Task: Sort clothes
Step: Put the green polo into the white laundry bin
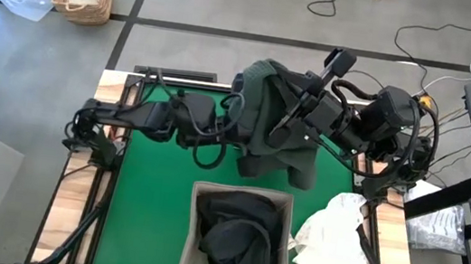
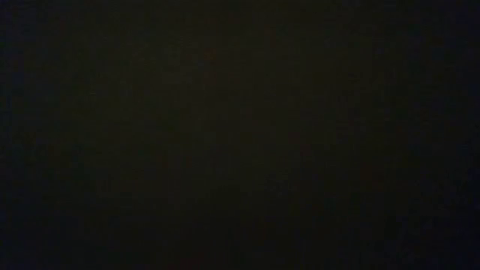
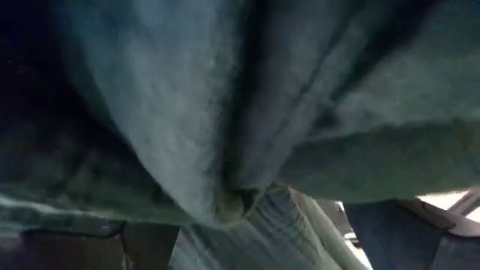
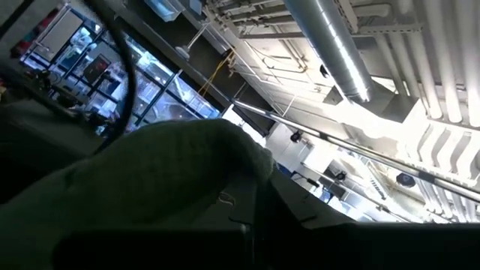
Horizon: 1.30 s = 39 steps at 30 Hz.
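Sorting partly done: black garments (image 1: 236, 232) fill the beige fabric bin (image 1: 191, 236), white crumpled clothes (image 1: 330, 245) lie beside it, and the dark green garment (image 1: 273, 123) hangs above the green tabletop (image 1: 150, 194), grasped by the clenched right claw (image 1: 297, 113); left claw (image 1: 234, 132) released.

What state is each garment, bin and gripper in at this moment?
Dark green garment: lifted, draped over both arms.
Black clothes: piled inside beige bin.
White garment: crumpled at the table's right edge.
Left gripper: open, under the green garment.
Right gripper: shut on dark green garment.

Green-topped table (image 1: 137, 183) carries beige fabric bin (image 1: 188, 235), white clothes (image 1: 330, 245) at edge.
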Available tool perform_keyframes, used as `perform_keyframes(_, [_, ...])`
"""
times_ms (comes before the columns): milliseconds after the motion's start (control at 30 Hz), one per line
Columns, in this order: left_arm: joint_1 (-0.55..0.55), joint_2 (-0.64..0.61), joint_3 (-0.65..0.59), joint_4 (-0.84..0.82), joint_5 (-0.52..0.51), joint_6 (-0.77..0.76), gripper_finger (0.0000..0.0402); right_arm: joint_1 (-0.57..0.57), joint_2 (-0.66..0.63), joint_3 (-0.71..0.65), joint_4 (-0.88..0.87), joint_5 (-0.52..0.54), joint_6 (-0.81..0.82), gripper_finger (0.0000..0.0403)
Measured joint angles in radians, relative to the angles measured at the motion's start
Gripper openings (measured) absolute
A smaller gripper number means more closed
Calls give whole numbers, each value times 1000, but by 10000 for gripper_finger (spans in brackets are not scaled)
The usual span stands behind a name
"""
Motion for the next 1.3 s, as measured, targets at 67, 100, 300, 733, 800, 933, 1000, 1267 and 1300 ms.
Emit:
perform_keyframes(67, [7, 14, 26, -9, -17, 6, 327, 0, 0, 0, -5, 0, 1, 9])
perform_keyframes(100, [7, 18, 34, -16, -41, -1, 327, 0, 0, 0, -5, 1, 1, 9])
perform_keyframes(300, [9, 23, 36, -76, -168, 11, 298, 0, 0, 0, -25, 3, 26, 9])
perform_keyframes(733, [7, 21, 32, -143, -180, 45, 13, 0, -1, 0, -100, 128, 29, 22])
perform_keyframes(800, [7, 16, 32, -155, -179, 44, 5, 0, -2, 0, -145, 180, 23, 32])
perform_keyframes(933, [-1, 2, 31, -176, -154, 41, 2, 1, -5, 0, -251, 318, 69, 66])
perform_keyframes(1000, [-10, -7, 31, -185, -145, 36, 1, 1, -16, 0, -334, 361, 143, 92])
perform_keyframes(1267, [-35, -54, 28, -231, -138, 9, 0, 0, -83, 0, -676, 365, 473, 210])
perform_keyframes(1300, [-37, -64, 28, -231, -142, 8, 0, 0, -94, 0, -701, 366, 495, 221])
